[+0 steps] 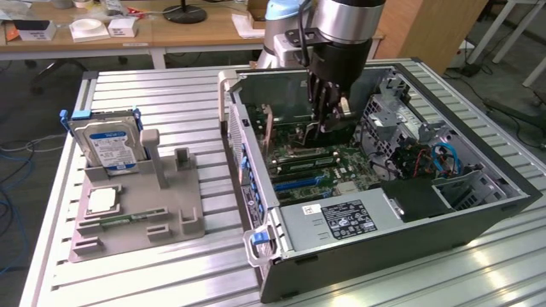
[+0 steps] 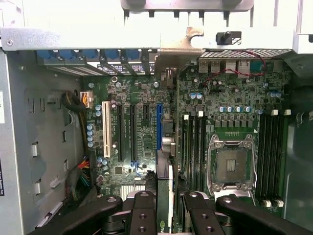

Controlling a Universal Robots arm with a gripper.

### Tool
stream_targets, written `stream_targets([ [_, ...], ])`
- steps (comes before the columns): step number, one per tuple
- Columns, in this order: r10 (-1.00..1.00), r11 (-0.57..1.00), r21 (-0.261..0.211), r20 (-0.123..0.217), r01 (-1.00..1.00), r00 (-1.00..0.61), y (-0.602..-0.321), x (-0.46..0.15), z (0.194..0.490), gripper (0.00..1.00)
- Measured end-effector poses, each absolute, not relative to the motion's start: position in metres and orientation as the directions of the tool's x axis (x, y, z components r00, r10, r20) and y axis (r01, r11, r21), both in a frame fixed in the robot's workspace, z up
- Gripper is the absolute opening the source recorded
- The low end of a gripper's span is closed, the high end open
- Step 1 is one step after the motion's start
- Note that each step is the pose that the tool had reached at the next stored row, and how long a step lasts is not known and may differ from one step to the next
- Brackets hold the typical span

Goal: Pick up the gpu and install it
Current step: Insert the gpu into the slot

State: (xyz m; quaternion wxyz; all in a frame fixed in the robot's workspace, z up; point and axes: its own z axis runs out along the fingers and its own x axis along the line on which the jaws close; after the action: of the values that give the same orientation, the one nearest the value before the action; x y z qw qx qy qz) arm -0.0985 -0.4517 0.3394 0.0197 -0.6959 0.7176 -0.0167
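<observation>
The arm's gripper [image 1: 331, 125] hangs inside the open computer case [image 1: 477, 211], a dark metal box that lies on its side on the ribbed aluminium table [image 1: 153, 281]. In the wrist view the black fingers [image 2: 142, 210] stand a little apart and pinch the gpu [image 2: 165, 203] between them: a thin flat card seen edge-on, green with a dark face. The card stands upright above the motherboard [image 2: 146, 142], in line with the long blue slot [image 2: 159, 127], which lies at about 12 o'clock from the fingers in that picture. Whether the card already touches the slot cannot be told.

The motherboard is a green board, crowded with small round capacitors, long black slots and one white slot [image 2: 106, 128]. A square silver processor socket [image 2: 231, 164] with a metal frame sits beside rows of narrow memory slots.

In the exterior view a grey power supply [image 1: 337, 220] with a black label fills the near corner of the case. On the table, at about 9 o'clock from the case, a grey plastic holder [image 1: 171, 217] carries an upright silver hard drive [image 1: 109, 147] with a blue-white label, and a small square silver chip [image 1: 102, 199] lies flat on it.
</observation>
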Motion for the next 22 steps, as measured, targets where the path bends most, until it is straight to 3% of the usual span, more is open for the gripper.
stream_targets([
  [22, -1.0, 0.031, -0.051, -0.005, -0.998, -0.031, -0.452, -0.099, 0.323, 0.26],
])
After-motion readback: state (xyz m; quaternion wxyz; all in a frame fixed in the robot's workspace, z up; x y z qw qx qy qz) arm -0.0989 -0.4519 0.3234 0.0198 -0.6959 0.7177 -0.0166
